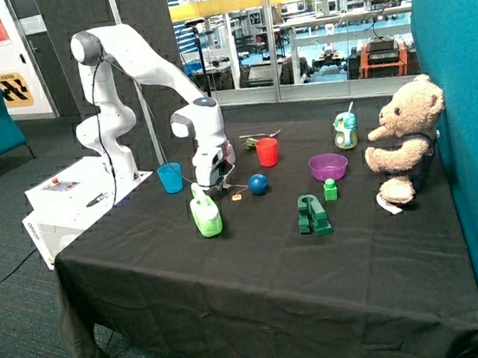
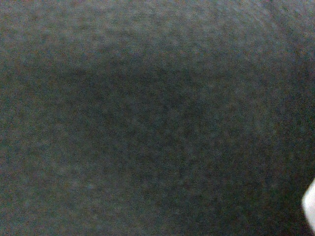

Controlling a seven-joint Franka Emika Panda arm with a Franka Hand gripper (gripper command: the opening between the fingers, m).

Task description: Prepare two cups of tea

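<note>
Gripper (image 1: 209, 185) down at the black cloth (image 1: 258, 264) near the robot-side edge, between blue cup (image 1: 170, 178) and blue ball (image 1: 259, 184); jaw spacing impossible to tell. Red cup (image 1: 267, 152) toward the far edge. Pale tag (image 1: 237, 197) beside the gripper; white sliver (image 2: 310, 202) in wrist view.

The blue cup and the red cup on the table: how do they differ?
The blue cup is light blue; the red cup is red. The blue cup stands near the robot's white base, the red cup further along the black cloth, toward the purple bowl. The pincer hangs low between them, nearer the blue cup. Both stand upright, open at the top, and look alike in size.
</note>
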